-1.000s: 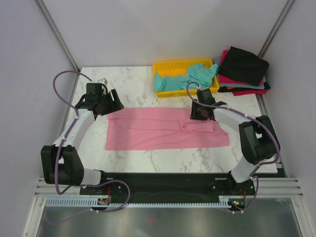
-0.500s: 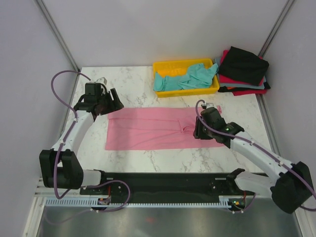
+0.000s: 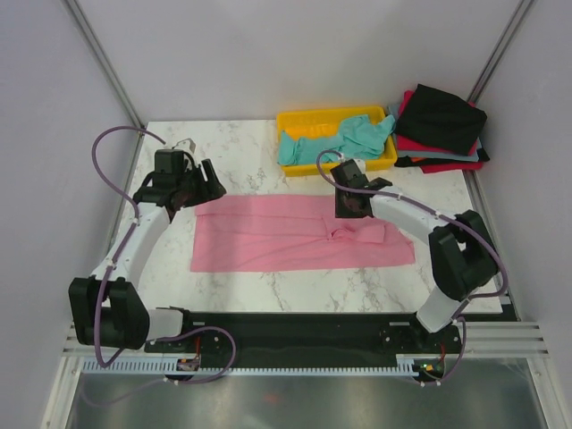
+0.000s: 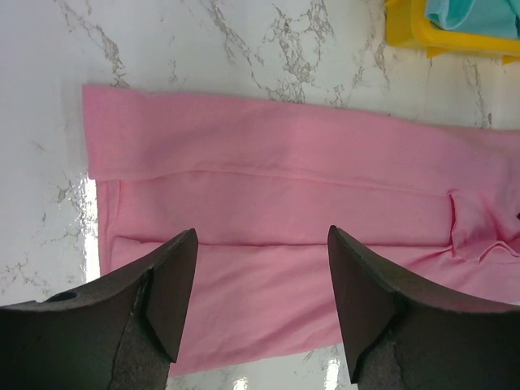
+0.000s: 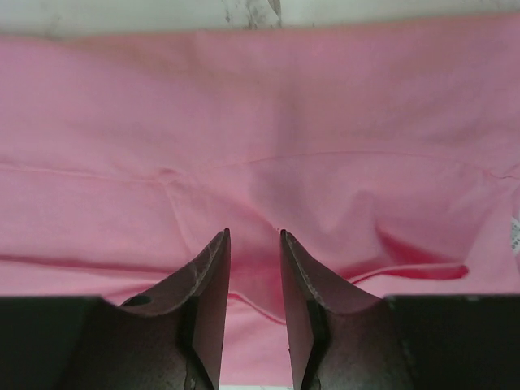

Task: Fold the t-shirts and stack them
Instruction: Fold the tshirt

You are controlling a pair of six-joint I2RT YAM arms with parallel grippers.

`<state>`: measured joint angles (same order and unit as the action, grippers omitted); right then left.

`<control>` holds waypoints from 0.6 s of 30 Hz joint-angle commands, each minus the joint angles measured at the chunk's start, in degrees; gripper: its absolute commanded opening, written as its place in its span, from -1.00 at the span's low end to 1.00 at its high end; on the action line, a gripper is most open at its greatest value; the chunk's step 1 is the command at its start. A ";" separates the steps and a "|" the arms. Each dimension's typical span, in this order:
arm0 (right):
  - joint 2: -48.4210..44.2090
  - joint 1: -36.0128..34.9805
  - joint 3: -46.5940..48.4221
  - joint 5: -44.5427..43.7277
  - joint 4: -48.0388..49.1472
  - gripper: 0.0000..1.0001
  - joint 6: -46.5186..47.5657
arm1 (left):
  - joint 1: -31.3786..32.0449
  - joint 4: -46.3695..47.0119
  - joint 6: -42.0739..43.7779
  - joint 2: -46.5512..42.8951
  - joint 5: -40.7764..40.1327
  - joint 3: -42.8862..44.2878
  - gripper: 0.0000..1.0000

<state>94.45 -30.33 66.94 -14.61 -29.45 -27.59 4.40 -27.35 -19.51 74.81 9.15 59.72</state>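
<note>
The pink t-shirt [image 3: 286,234] lies folded into a long band across the middle of the table. My left gripper [image 3: 206,185] hovers over its far left corner, jaws wide open and empty; in the left wrist view the gripper [image 4: 262,244] frames the pink t-shirt [image 4: 284,162]. My right gripper [image 3: 351,207] sits low over the bunched sleeve area right of centre. In the right wrist view the gripper [image 5: 254,236] has a narrow gap, with the pink t-shirt [image 5: 268,106] lying under it, not pinched. A teal t-shirt [image 3: 335,143] fills the tray. A black t-shirt [image 3: 442,114] tops a red t-shirt [image 3: 447,164] at the back right.
The yellow tray [image 3: 299,119] stands at the back centre, also seen as the yellow tray [image 4: 406,32] in the left wrist view. The marble table [image 3: 295,286] shows bare in front of the shirt. Metal frame posts rise at both back corners.
My right arm swung toward the near side and back, ending a little further left over the shirt, its jaws slightly narrower. The left arm has barely moved.
</note>
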 commanded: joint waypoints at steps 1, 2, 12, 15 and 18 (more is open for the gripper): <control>2.58 0.18 -2.58 -0.17 0.88 -0.24 0.44 | 0.96 0.64 0.52 -2.21 -0.97 0.39 0.45; 1.27 0.01 -4.34 1.15 1.24 -0.25 -0.69 | 0.96 0.64 0.52 -2.29 -0.97 0.39 0.45; -30.62 -7.64 -26.32 3.89 -6.82 -0.22 -12.74 | 0.96 0.28 0.35 -1.94 -1.24 1.27 0.45; -37.31 -7.91 -25.81 3.37 -9.73 -0.18 -13.89 | 0.96 0.28 0.35 -1.33 -0.71 1.53 0.45; -36.81 -7.73 -22.31 -0.49 -10.01 -0.11 -11.62 | 1.13 0.28 0.52 0.60 -0.10 2.06 0.45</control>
<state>56.51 -38.09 41.45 -11.62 -36.88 -38.83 5.28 -27.42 -19.51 74.22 8.97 59.75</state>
